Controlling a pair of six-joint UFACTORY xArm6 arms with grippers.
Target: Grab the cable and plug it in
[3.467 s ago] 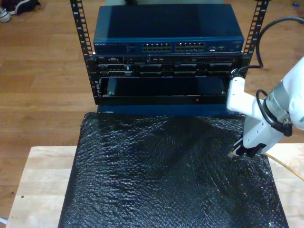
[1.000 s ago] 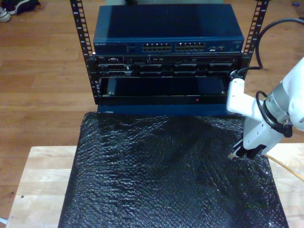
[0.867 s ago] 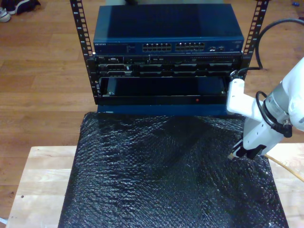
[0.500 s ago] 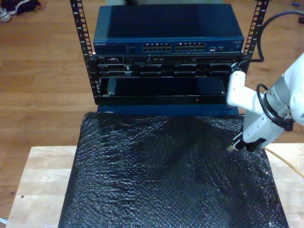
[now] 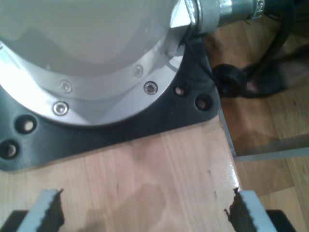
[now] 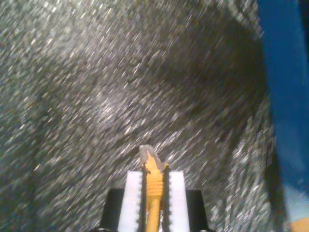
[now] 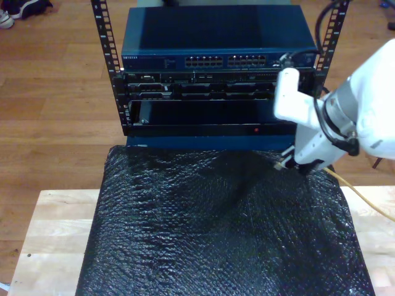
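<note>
Cable, yellow-orange, sits pinched between the two white ribbed pads of my second gripper, with its small clear plug poking out just past the pad tips. Along that wrist view the plug hangs over the black bubble-textured mat, apart from its surface, and a blue panel of the rack side runs beyond the mat's edge. The exterior view adds what the wrist camera cannot: my second gripper is at the mat's far edge, near the rack, on the exterior view's right, and the cable trails away from the rack over the mat's corner and across the wooden table. The blue switch at the top of the rack shows two blocks of ports along its front face, well above the plug's level. My first gripper is seen along its own wrist view, jaws spread wide with nothing between the serrated tips, hovering above bare wood beside a round metal arm base on a black mounting plate, with dark cables lying past the table's edge.
</note>
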